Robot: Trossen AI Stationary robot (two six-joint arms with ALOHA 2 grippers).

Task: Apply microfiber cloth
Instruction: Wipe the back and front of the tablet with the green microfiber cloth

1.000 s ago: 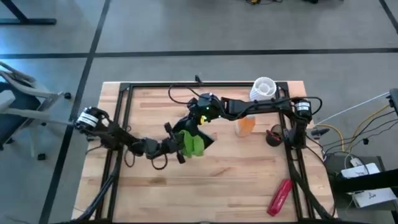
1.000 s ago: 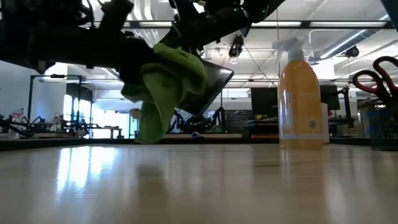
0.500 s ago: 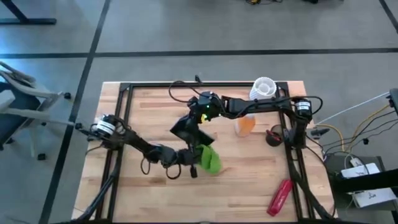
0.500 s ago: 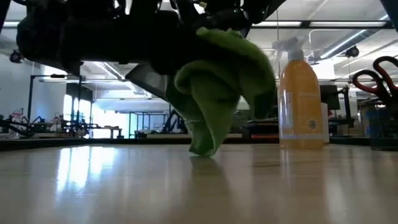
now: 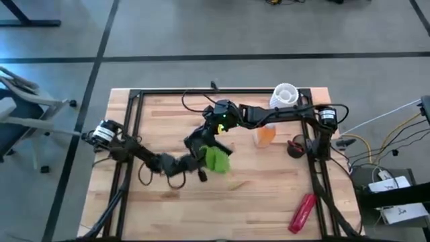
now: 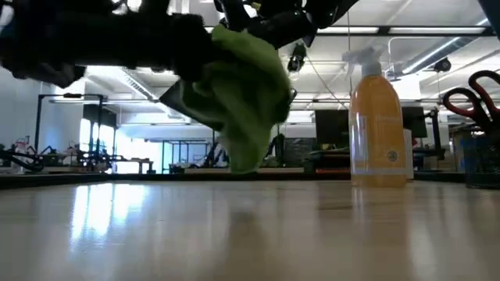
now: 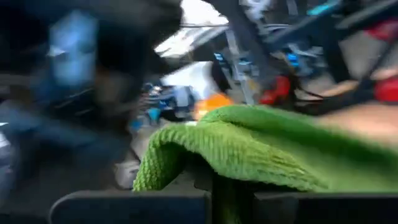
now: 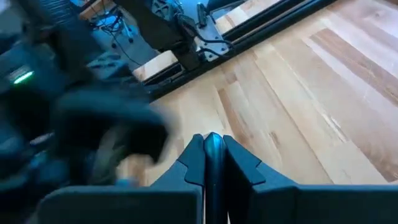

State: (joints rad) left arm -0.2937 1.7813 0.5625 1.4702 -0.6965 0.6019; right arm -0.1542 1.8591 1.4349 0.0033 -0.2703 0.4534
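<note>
Microfiber cloth (image 5: 216, 159) bunched in the clenched left gripper (image 5: 203, 161), held above the table (image 5: 269, 202) against the dark flat device (image 5: 196, 140); right gripper (image 5: 213, 134) clamps that device by its edge, tilted. Risks, as judged: wiping pressure could twist the device out of its thin grip; the orange spray bottle (image 6: 377, 121) stands near enough to be struck.

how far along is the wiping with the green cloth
Done: the left pincer has the microfiber cloth clamped and lifted, and the right pincer holds the dark device up. In hand: cloth at the device. Left: finishing the wipe and setting both down.
</note>
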